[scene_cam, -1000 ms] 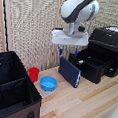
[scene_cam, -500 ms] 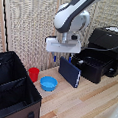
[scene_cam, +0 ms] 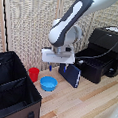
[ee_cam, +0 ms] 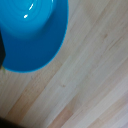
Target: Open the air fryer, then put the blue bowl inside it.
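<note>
Arm over the table, white gripper block (scene_cam: 56, 66) hanging above the small round light-blue bowl (scene_cam: 48, 83).

Bowl upright on the pale wood tabletop (scene_cam: 87, 104), just beside a small red cup (scene_cam: 33, 73); a flat dark-blue slab (scene_cam: 70, 74) leans close by. Large black boxy air fryer (scene_cam: 103, 53) sits at the exterior view's right, drawer pulled out. Black fabric case (scene_cam: 12, 89) at that view's left. Wrist view shows bowl rim (ee_cam: 31, 34) and wood only. Fingers visible in the exterior view; the jaws are parted wide.

Arm swung from near the air fryer (scene_cam: 103, 52) toward the exterior view's left, gripper (scene_cam: 53, 67) lowered, now just above the blue bowl (scene_cam: 48, 83), bowl in the wrist view's upper left, fingers parted.
</note>
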